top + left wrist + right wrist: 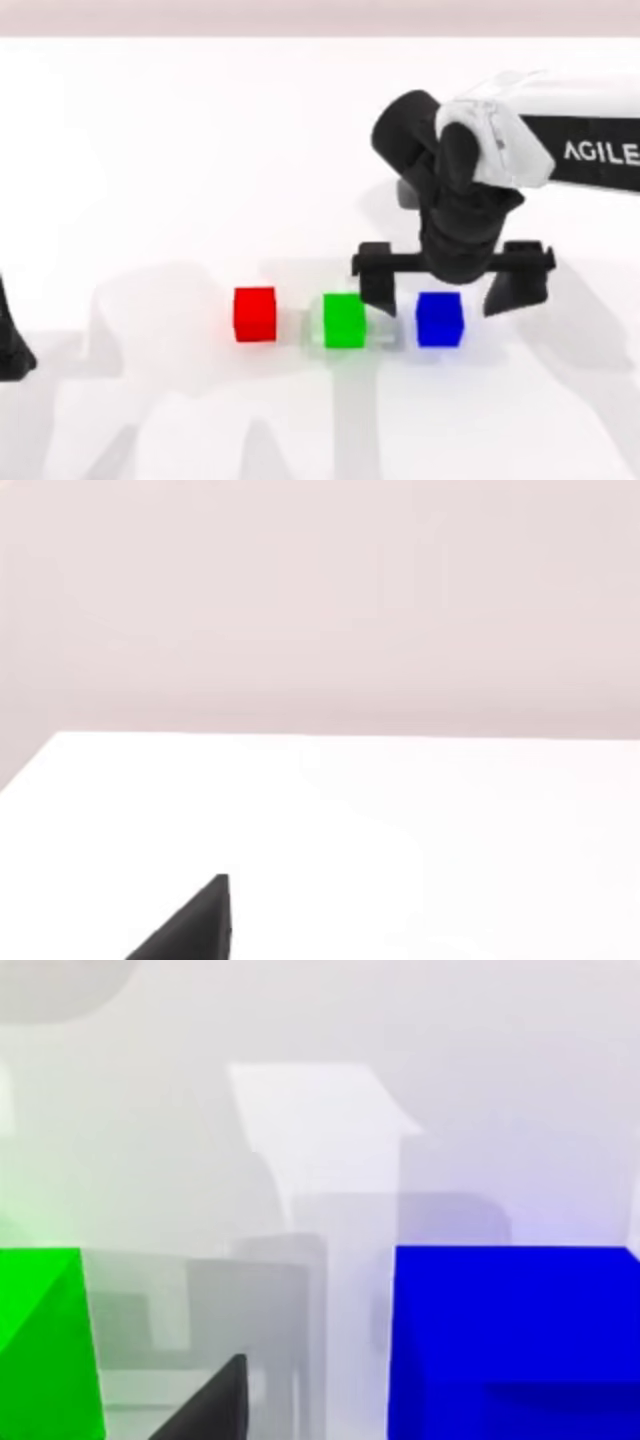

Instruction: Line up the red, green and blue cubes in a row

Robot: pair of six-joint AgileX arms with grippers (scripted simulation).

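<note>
Looming over the blue cube [439, 319], my right gripper [440, 292] stands spread wide, grasping nothing, with the red cube [255, 314] and green cube [344, 320] already aligned leftward, so the row looks essentially finished.

The right arm [590, 150] is a black link bearing white capital letters that read "AGILE" up to the picture's edge, with a white rounded shell [495, 140] over its wrist. Beyond the shell come bulbous glossy black housings. The right pincer [452, 290] has a flat black crossbar with squared ends and two blocky black fingers [378, 290], set wide. In the right wrist view one black wedge-shaped fingertip [215, 1405] shows. Of the left arm [12, 350] only a curved black sliver shows at the top view's left edge; the left wrist view shows a black wedge [190, 925].
</note>
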